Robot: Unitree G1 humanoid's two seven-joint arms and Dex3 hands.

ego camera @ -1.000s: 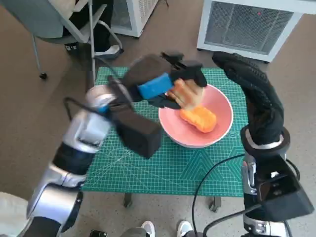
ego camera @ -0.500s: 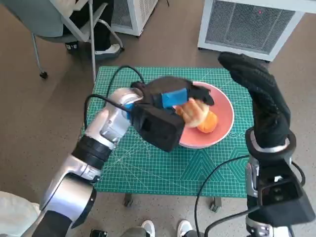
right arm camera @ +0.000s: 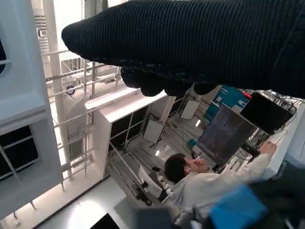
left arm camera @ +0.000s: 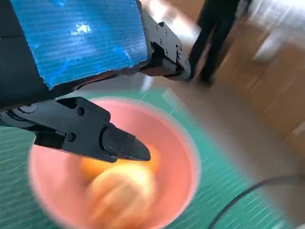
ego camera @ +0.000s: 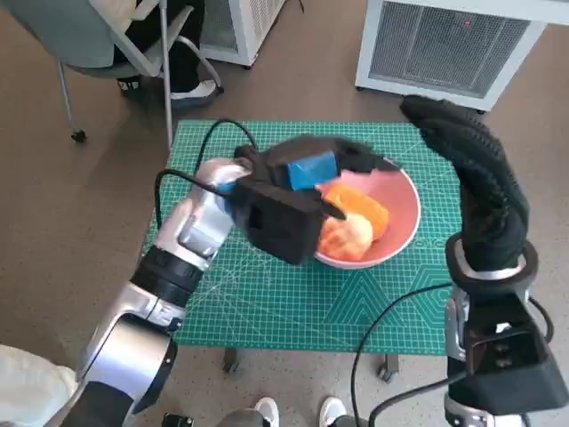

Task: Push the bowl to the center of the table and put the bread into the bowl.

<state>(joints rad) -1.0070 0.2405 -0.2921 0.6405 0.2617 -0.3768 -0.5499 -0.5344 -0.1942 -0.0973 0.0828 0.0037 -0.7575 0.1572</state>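
While the left robot hand hovers over the pink bowl, its fingers are spread apart with nothing between them. Bread sits inside the bowl on the near side, just below and apart from those fingers; left wrist view shows the bread blurred, directly under the fingertips with a gap between. An orange piece lies next to the bread in the bowl, toward the far side, partly under the hand. Bowl rests on the green cutting mat covering the worktop, right of the mat's middle. Right robot hand is raised beside the bowl's right rim, not touching it, glove fingers extended, holding nothing. Right wrist view shows only the glove as a dark band, with a seated person behind. Chair stands on the floor past the worktop's far left corner.
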